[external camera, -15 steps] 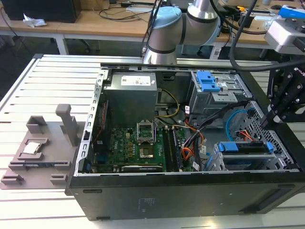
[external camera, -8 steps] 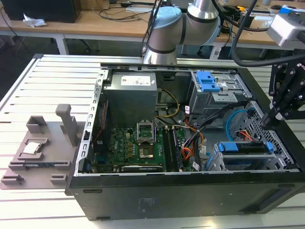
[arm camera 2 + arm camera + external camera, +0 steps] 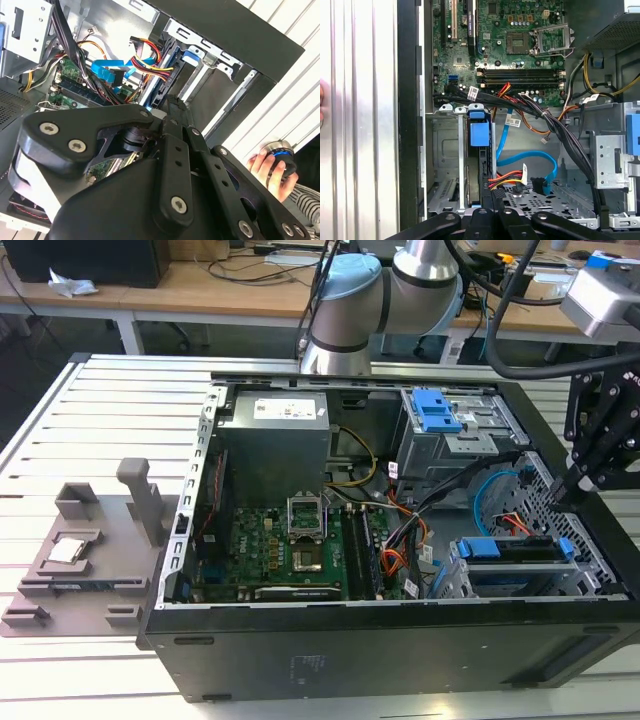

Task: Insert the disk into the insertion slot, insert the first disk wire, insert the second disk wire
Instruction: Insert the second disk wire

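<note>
The hand [image 3: 563,495], jaws drawn narrow, hangs at one end of the disk [image 3: 510,550], which lies in the slot [image 3: 455,582]; the blue wire [image 3: 486,502] loops just beside.

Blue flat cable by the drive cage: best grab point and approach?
Probably the small dark plug at the blue cable's loose end: it looks rigid, while the flat ribbon would likely bend or slip. Come straight in through the case's open side, since the plug lies exposed over the perforated cage, close beside the red-yellow wires.
</note>
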You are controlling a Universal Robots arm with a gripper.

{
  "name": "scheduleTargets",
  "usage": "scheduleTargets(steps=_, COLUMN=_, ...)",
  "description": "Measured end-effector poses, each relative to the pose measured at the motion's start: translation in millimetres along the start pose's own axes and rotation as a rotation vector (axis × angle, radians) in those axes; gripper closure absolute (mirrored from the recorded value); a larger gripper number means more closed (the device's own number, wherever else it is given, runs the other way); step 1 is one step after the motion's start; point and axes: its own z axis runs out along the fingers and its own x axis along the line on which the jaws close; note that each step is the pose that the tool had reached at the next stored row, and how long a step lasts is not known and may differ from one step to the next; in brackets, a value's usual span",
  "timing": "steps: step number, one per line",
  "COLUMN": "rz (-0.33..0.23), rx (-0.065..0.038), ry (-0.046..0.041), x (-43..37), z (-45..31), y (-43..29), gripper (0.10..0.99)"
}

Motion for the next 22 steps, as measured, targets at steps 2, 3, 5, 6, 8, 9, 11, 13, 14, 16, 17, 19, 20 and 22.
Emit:
scheduleTargets(steps=2, rz=0.000, rx=0.000, ry=0.0000, x=0.0, z=-0.1, y=0.0, gripper=0.980)
scheduleTargets(steps=3, rz=0.000, rx=0.000, ry=0.0000, x=0.0, z=-0.2, y=0.0, gripper=0.980)
scheduleTargets(steps=5, rz=0.000, rx=0.000, ry=-0.0001, x=0.0, z=-0.2, y=0.0, gripper=0.980)
scheduleTargets(steps=6, rz=0.000, rx=0.000, ry=0.0000, x=0.0, z=-0.3, y=0.0, gripper=0.980)
scheduleTargets(steps=8, rz=0.000, rx=0.000, ry=0.0000, x=0.0, z=-0.4, y=0.0, gripper=0.792)
scheduleTargets(steps=9, rz=0.000, rx=0.000, ry=0.0000, x=0.0, z=-0.4, y=0.0, gripper=0.725)
scheduleTargets(steps=11, rz=0.000, rx=0.000, ry=0.0000, x=0.0, z=-0.5, y=0.0, gripper=0.725)
scheduleTargets(steps=13, rz=0.000, rx=0.000, ry=0.0002, x=0.0, z=-0.7, y=0.7, gripper=0.725)
scheduleTargets(steps=14, rz=0.000, rx=0.000, ry=0.0001, x=0.1, z=-0.5, y=4.3, gripper=0.725)
scheduleTargets(steps=16, rz=0.000, rx=0.000, ry=-0.0001, x=0.3, z=-0.1, y=11.1, gripper=0.725)
scheduleTargets(steps=17, rz=0.000, rx=0.000, ry=0.0000, x=0.3, z=-0.1, y=12.9, gripper=0.725)
scheduleTargets(steps=19, rz=0.000, rx=0.000, ry=0.0000, x=0.4, z=0.0, y=16.2, gripper=0.725)
scheduleTargets(steps=20, rz=0.000, rx=0.000, ry=0.0000, x=0.4, z=0.1, y=17.5, gripper=0.725)
scheduleTargets(steps=22, rz=0.000, rx=0.000, ry=0.0001, x=0.6, z=0.2, y=20.0, gripper=0.725)
